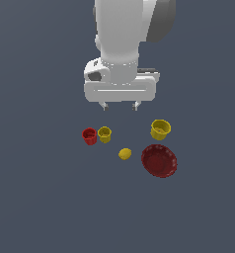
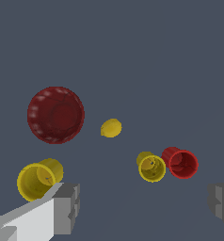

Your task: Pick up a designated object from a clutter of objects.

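The small yellow lemon-like ball [image 1: 125,153] lies on the dark floor, alone between the cups and the plate; it also shows in the wrist view [image 2: 111,128]. My gripper [image 1: 120,106] hangs open and empty well above the floor, behind the clutter. In the wrist view its two grey fingertips [image 2: 67,207] stand far apart. A small red cup [image 1: 89,136] and a small yellow cup [image 1: 104,134] stand touching side by side. A larger yellow cup [image 1: 160,129] stands behind the dark red fluted plate [image 1: 159,160].
Wrist view shows the plate [image 2: 55,114], larger yellow cup [image 2: 37,179], small yellow cup [image 2: 151,167] and red cup [image 2: 181,163] around the ball. The ball sits a small gap apart from each. The floor is plain dark grey all round.
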Controlling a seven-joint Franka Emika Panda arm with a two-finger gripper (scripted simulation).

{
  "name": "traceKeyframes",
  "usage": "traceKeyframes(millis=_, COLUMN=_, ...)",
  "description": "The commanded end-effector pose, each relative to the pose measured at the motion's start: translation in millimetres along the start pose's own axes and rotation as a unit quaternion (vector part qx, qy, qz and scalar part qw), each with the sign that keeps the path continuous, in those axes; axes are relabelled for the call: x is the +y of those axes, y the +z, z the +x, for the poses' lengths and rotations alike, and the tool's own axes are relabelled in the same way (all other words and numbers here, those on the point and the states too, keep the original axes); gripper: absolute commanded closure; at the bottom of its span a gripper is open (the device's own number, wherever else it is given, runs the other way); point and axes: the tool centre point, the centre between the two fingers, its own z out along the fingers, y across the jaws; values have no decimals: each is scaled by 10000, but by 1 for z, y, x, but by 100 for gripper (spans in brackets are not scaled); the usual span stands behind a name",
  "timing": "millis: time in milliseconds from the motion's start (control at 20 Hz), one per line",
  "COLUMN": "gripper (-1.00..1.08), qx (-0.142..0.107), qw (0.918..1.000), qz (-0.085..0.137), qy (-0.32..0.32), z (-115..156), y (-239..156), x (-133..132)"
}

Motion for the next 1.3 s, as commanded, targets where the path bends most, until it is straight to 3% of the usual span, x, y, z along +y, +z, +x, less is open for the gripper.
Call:
traceKeyframes(millis=0, gripper=-92, qx=0, qw=10000, qz=0, qy=0, z=0, y=0, x=0)
traceKeyframes(millis=500, gripper=-92, qx=-55, qw=9996, qz=-63, qy=269, z=2, y=5, x=36)
traceKeyframes(millis=850, gripper=-92, qx=-51, qw=9995, qz=-67, qy=308, z=6, y=15, x=33)
traceKeyframes(millis=1250, gripper=-92, qx=-40, qw=9986, qz=-91, qy=527, z=18, y=60, x=22)
